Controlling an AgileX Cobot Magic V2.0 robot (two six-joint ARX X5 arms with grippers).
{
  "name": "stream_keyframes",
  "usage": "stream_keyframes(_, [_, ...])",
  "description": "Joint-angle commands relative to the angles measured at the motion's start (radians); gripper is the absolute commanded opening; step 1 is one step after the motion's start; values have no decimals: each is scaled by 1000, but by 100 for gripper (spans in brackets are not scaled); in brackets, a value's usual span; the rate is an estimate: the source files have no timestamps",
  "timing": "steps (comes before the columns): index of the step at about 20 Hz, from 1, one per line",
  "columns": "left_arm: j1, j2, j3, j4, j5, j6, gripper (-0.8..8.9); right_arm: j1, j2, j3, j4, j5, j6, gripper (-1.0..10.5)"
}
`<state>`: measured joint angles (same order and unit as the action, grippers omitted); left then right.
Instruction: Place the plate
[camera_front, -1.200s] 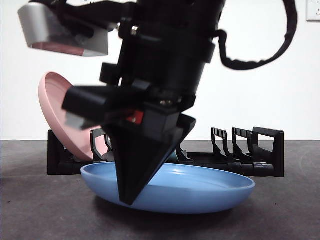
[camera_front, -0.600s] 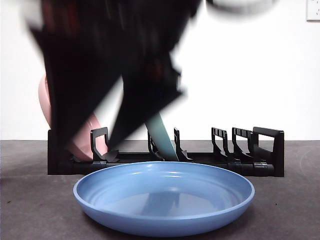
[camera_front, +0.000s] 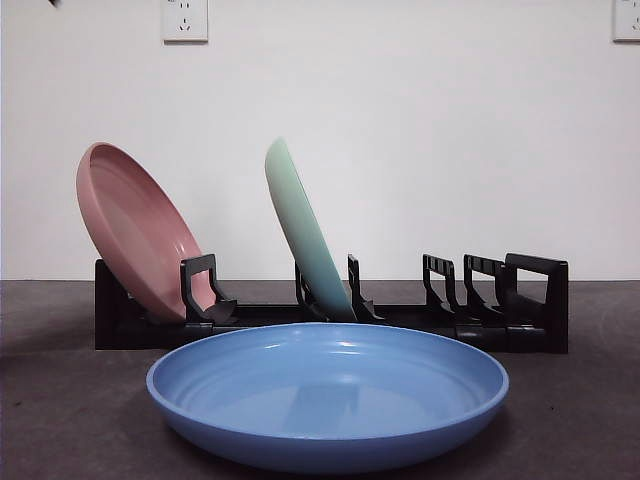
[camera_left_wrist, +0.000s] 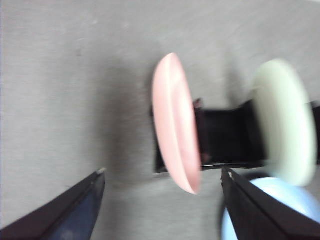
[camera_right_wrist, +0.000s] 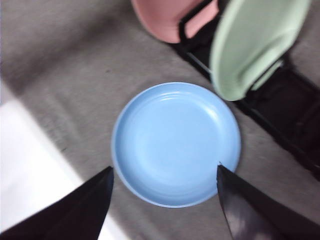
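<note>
A blue plate (camera_front: 328, 395) lies flat on the table in front of the black rack (camera_front: 530, 310), and it also shows in the right wrist view (camera_right_wrist: 175, 142). In the rack's left slot leans a pink plate (camera_front: 135, 235), and a green plate (camera_front: 305, 235) stands in a middle slot. My right gripper (camera_right_wrist: 165, 168) hangs high above the blue plate, open and holding nothing. My left gripper (camera_left_wrist: 163, 170) is open too, high over the pink plate (camera_left_wrist: 175, 125) at the rack's end. Neither gripper touches any plate.
The rack's right slots (camera_front: 470, 285) hold nothing. A white wall with sockets (camera_front: 184, 18) stands behind the rack. A white surface (camera_right_wrist: 35, 165) shows at the table's edge in the right wrist view. A black arm tip (camera_front: 53, 3) shows at the top left corner.
The big dark arm over the blue plate has risen out of the front view. The blue plate, tilted a second ago, now lies flat. The green plate in the rack has come into sight.
</note>
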<state>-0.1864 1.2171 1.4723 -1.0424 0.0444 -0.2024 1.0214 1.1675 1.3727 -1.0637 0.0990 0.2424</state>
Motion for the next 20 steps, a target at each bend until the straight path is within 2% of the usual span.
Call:
stream_keyframes(1, [-77, 123, 78, -16, -103, 6, 371, 1, -4, 19, -12, 43, 15, 325])
stream_keyframes(2, [-114, 172, 99, -17, -155, 6, 371, -3, -6, 19, -21, 66, 16, 324])
stream_keyframes(5, [-210, 323, 160, -40, -398, 3, 370, -5, -6, 19, -52, 114, 15, 325])
stream_keyframes(6, [-227, 363, 176, -43, -423, 3, 370, -5, -6, 19, -53, 120, 15, 324])
stream_keyframes(10, [-248, 481, 208, -26, -490, -1, 370, -5, -6, 19, -52, 120, 15, 325])
stream_keyframes(14, [-243, 518, 208, 3, -534, -1, 369, -5, -6, 19, -53, 120, 15, 324])
stream_keyframes(15, [-243, 518, 208, 24, -535, -1, 346, -5, -6, 19, -53, 120, 15, 324])
stream_keyframes(18, [-243, 517, 208, 32, -535, 3, 157, -5, -6, 19, -54, 141, 16, 325])
stream_keyframes(20, [-243, 517, 208, 32, -535, 3, 118, -5, -6, 19, -61, 150, 16, 325])
